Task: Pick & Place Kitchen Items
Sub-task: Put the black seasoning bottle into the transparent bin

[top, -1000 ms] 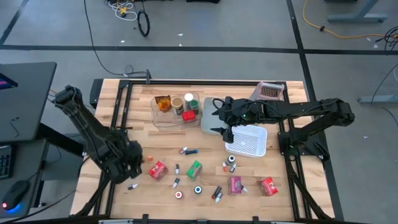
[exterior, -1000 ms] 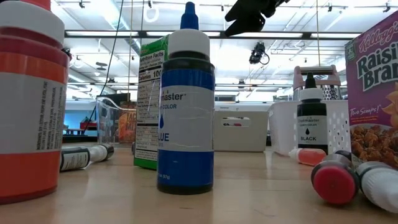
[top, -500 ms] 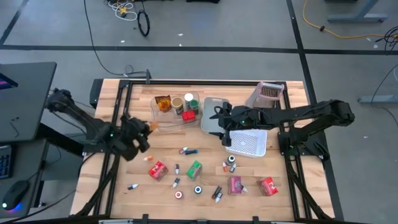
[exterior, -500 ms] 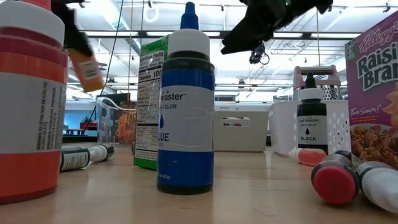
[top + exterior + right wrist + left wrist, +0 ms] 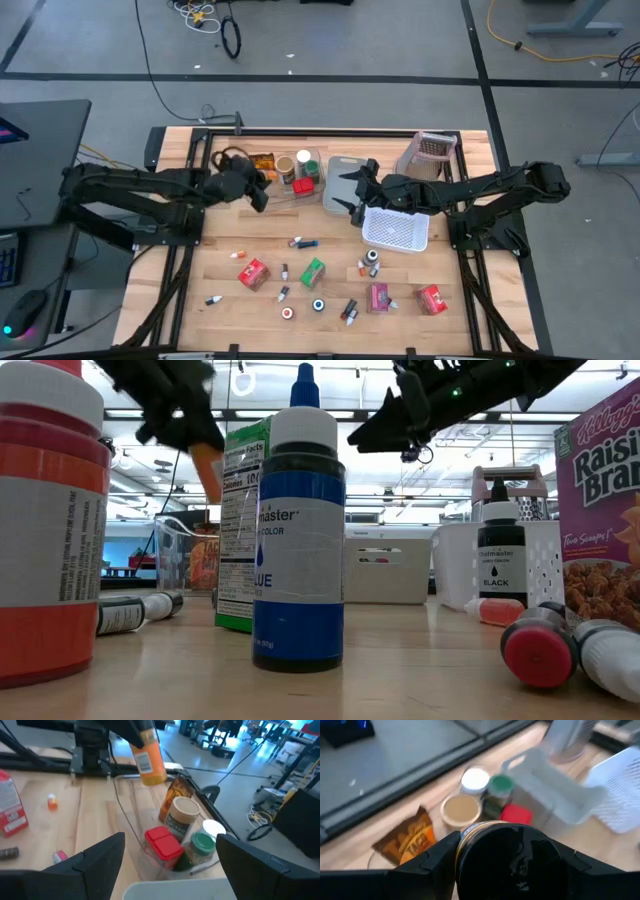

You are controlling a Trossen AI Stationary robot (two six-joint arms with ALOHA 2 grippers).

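The left hand [image 5: 252, 187] is gripping a small orange bottle [image 5: 147, 757] and holding it in the air just beside the clear bin [image 5: 283, 196], at that bin's edge nearest the left arm. In the right wrist view the bottle is hanging label-out above the bin's rim; in the low view it is showing as an orange blur [image 5: 208, 470] beneath the dark hand. In the left wrist view its black cap [image 5: 512, 862] is filling the space between the fingers, so the grip is plain.

Inside the clear bin an orange packet [image 5: 262, 166], a tan-lidded jar [image 5: 285, 165], a white-lidded jar [image 5: 304, 157], a green-lidded jar [image 5: 500, 784] and a red box [image 5: 303, 184] are sitting close together.

The right hand [image 5: 352, 192] is hovering with its fingers spread wide and nothing between them, over the grey bin [image 5: 340, 170] that is standing just beside the clear bin, on the side away from the left arm. The white perforated bin [image 5: 397, 228] is lying next to the grey one.

Farther from the clear bin, towards the near edge of the desk [image 5: 225, 300], more kitchen items are lying scattered: a second red box [image 5: 253, 273], a green box [image 5: 313, 271], a pink box [image 5: 378, 297], a third red box [image 5: 431, 298] and several tiny bottles, among them a blue-labelled one [image 5: 298, 550] standing upright in the low view.
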